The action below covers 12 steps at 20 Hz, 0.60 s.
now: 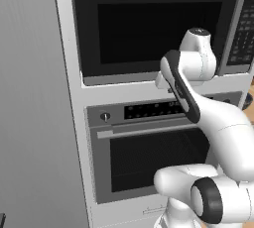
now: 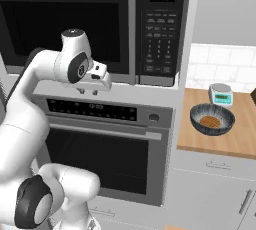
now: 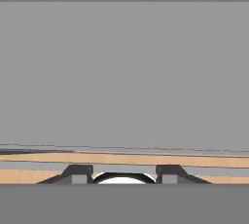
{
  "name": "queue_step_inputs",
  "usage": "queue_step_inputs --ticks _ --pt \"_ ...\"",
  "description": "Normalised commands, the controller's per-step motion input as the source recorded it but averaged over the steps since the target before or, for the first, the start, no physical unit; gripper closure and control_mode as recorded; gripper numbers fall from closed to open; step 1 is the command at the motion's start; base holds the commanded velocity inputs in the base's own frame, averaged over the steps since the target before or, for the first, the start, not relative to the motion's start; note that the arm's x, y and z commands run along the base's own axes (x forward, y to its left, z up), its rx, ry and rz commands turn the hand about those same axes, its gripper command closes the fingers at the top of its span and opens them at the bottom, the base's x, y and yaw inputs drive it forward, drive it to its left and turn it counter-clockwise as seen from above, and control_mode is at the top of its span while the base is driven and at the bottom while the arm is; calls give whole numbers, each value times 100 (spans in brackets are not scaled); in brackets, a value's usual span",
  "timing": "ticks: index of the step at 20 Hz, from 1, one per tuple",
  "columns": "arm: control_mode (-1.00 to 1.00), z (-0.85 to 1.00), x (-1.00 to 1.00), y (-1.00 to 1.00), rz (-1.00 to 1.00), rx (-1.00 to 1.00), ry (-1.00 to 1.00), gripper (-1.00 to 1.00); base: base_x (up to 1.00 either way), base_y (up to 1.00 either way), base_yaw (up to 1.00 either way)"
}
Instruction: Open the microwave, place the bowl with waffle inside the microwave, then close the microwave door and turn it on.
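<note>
- Microwave (image 2: 90, 24) is seen built into the tall grey cabinet, above the grey oven (image 2: 107, 149) with its horizontal handle.
- Its microwave door (image 1: 154, 24) is shut flush: a wide black panel with a dark window, a grey strip along its bottom edge and a tall grey bar handle (image 2: 132, 29) at its right side.
- A black keypad strip (image 2: 160, 34) with a small display at its top is found just right of the handle.
- The white arm is raised in front of the appliances, its wrist held at the level of the microwave's bottom edge, just left of the handle in the right base view.
- The gripper (image 2: 87, 92) is pointed downward, over the white ledge between microwave and oven; nothing is seen between its fingers.
- In the hand view the two dark fingertips (image 3: 78, 173) are shown set apart with a clear gap, neither pressed together nor fully spread, and nothing is pinched.
- A dark bowl (image 2: 212, 120) with the brown waffle (image 2: 210, 121) in it is seen on the wooden worktop (image 2: 190, 134), to the right of the cabinet and well apart from the gripper.
- A small kitchen scale (image 2: 220, 94) is placed just behind the bowl.
</note>
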Motion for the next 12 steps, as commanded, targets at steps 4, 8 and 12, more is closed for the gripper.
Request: queue_step_inputs --ticks 4,8,12 --pt "-100 6 -30 -42 -5 3 -19 -100 0 0 0" --pt "-100 28 -57 -99 -10 15 -59 -100 0 0 0" --pt "-100 0 -4 -82 -9 1 -13 -100 0 0 0"
